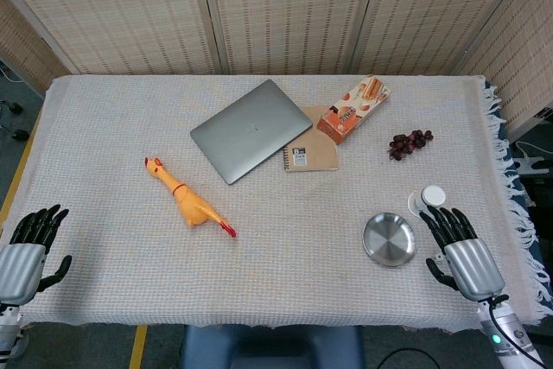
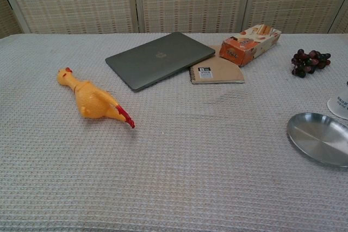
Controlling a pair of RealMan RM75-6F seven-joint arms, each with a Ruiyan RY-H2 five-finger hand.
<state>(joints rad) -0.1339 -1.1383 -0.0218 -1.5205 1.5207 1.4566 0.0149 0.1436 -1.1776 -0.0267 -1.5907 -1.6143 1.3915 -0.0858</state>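
Observation:
My left hand hovers over the table's near left corner, fingers apart, holding nothing; the yellow rubber chicken is the nearest thing, well to its right. At the near right, my right hand hovers with fingers spread and empty, just right of a round steel dish. Its fingertips almost reach a small white cup. Neither hand shows in the chest view.
A shut grey laptop lies mid-table at the back, overlapping a brown spiral notebook. An orange snack box and dark grapes sit further right. A white woven cloth covers the table.

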